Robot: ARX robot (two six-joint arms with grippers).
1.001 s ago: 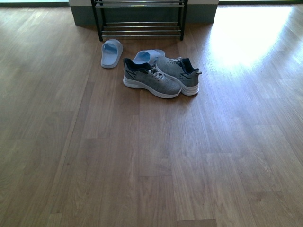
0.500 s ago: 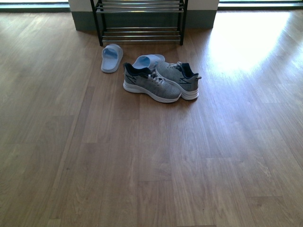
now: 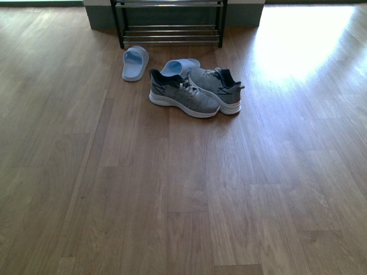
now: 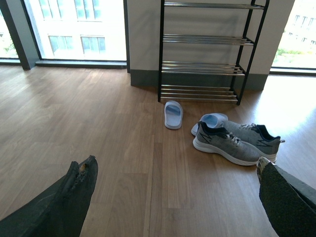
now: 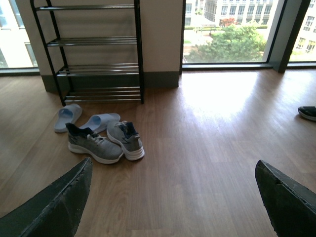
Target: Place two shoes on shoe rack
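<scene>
Here sneakers (image 3: 183, 98) and slides (image 3: 135, 63) lie on the floor (image 3: 172, 200) by the rack (image 3: 171, 34); left pincer (image 4: 175, 165) and right pincer (image 5: 174, 168) gape empty.

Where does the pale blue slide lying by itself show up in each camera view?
Front view: slide upper middle, just before the shoe rack.
Left wrist view: slide on the floor before the rack's bottom shelf.
Right wrist view: slide before the rack, beside the second slide.
Shared landmark: the rack.

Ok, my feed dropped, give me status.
Left gripper and right gripper open, empty. Sneakers on floor, short of rack. Slides lie between, partly in the way.
</scene>
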